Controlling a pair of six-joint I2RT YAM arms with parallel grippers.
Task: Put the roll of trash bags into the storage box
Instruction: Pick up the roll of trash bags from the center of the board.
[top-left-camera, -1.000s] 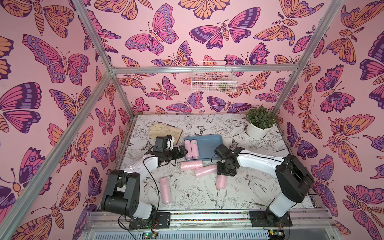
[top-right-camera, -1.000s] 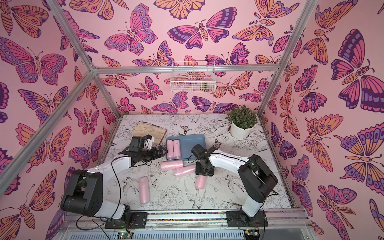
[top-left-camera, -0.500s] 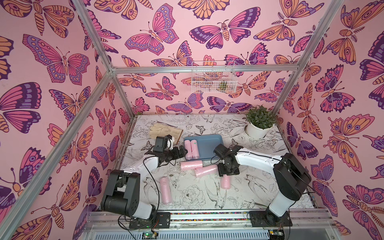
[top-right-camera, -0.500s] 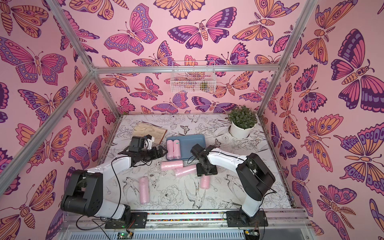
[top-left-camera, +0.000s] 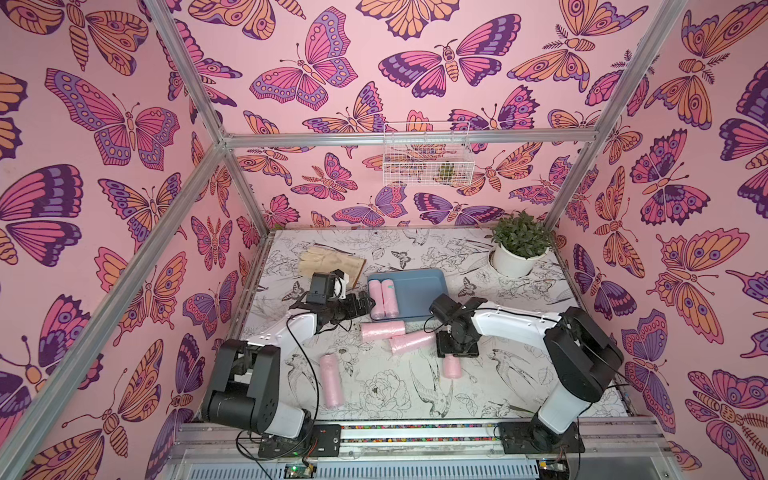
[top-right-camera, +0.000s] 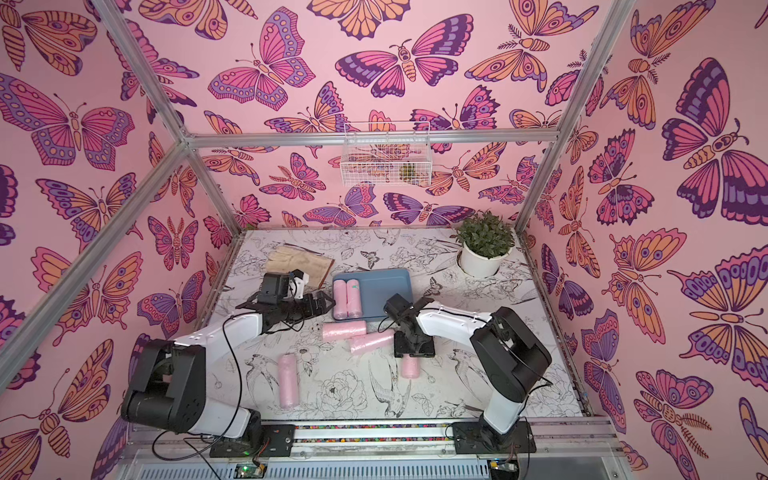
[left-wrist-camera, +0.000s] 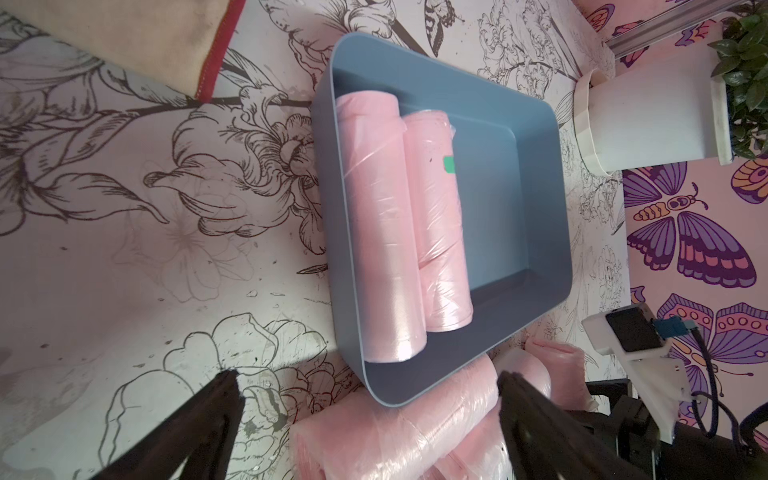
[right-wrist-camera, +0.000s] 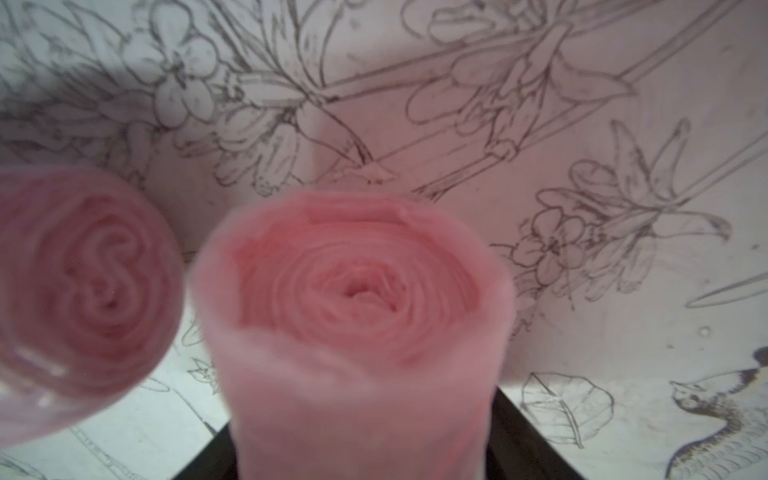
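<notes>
Down in the blue box (top-left-camera: 419, 291), two pink rolls (top-left-camera: 384, 298) lie side by side; left gripper (top-left-camera: 366, 303) gapes empty beside it; right gripper (top-left-camera: 456, 353) straddles a roll (top-left-camera: 452, 368) on the table (top-left-camera: 395, 399), grip unclear

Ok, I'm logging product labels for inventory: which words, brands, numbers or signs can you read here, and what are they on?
No text can be read anywhere.
Green sticker on a roll of trash bags in the storage box: mostly turned out of sight, no print shows.
Plant pot and wire basket: no marking visible.
</notes>
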